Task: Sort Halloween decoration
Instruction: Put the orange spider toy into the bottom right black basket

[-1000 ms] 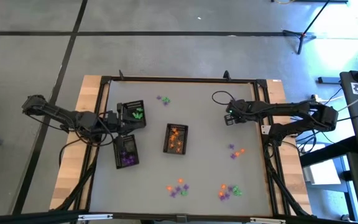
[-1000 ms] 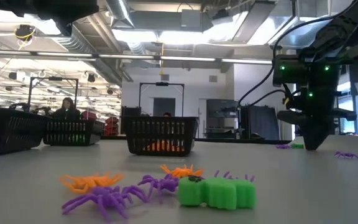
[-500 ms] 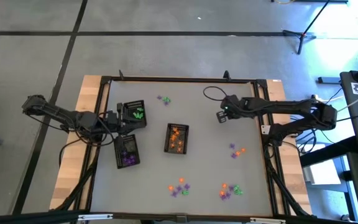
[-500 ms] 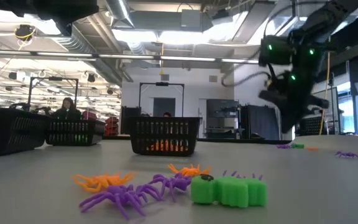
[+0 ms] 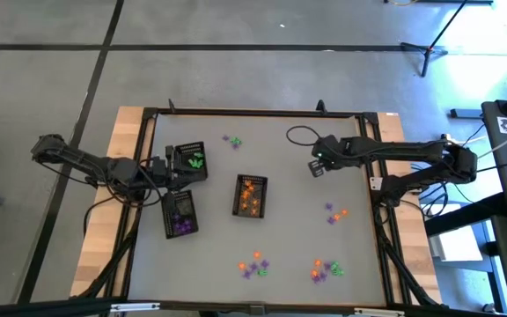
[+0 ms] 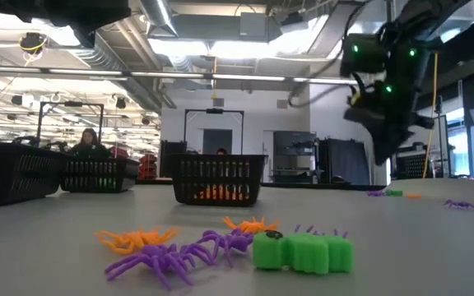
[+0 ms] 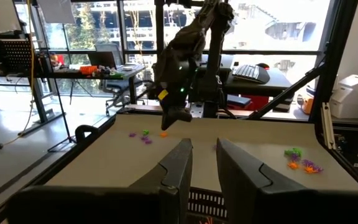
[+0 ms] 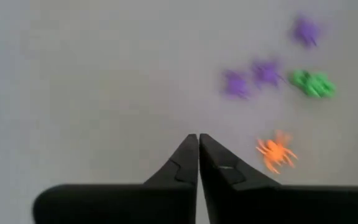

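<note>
Your right gripper hangs above the table with its tips pressed together and nothing visible between them. The left gripper waits by the trays, narrowly parted. Trinkets lie scattered near the front edge — light, stiff, likely skittery, so pinch across the body, not the legs. The low view and the right wrist view show a spider's thin legs; the high view gives the layout.

Right gripper lifted off table, shifted toward table centre, fingers closed, empty.
</note>
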Robot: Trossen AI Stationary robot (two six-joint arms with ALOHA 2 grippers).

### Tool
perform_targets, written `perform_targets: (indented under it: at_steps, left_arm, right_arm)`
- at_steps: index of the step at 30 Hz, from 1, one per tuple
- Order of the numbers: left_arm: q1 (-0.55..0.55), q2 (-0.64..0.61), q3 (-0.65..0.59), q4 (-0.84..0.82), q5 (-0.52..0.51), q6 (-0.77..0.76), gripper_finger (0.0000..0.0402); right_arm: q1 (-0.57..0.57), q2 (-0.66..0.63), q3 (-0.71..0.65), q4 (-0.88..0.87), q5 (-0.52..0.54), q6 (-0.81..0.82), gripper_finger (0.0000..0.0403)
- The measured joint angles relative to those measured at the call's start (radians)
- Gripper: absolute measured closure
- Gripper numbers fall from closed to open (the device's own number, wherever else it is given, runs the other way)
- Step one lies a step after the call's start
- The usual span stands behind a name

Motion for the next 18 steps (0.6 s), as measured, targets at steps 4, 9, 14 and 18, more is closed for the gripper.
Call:
perform_targets:
  at_steps: [4, 9, 14, 18]
  left_arm:
    - [0.0, 0.0, 0.0, 0.0, 0.0, 0.0, 0.0334]
    - [0.0, 0.0, 0.0, 0.0, 0.0, 0.0, 0.0334]
    - [0.0, 0.0, 0.0, 0.0, 0.0, 0.0, 0.0334]
    - [0.0, 0.0, 0.0, 0.0, 0.0, 0.0, 0.0334]
  right_arm:
    - [-0.074, 0.0, -0.063, -0.002, -0.006, -0.011, 0.0338]
    - [-0.157, 0.0, -0.15, 0.052, -0.027, -0.011, 0.0275]
    - [-0.213, -0.004, -0.229, 0.167, -0.064, -0.016, 0.024]
    - [-0.229, -0.006, -0.26, 0.211, -0.065, -0.012, 0.0239]
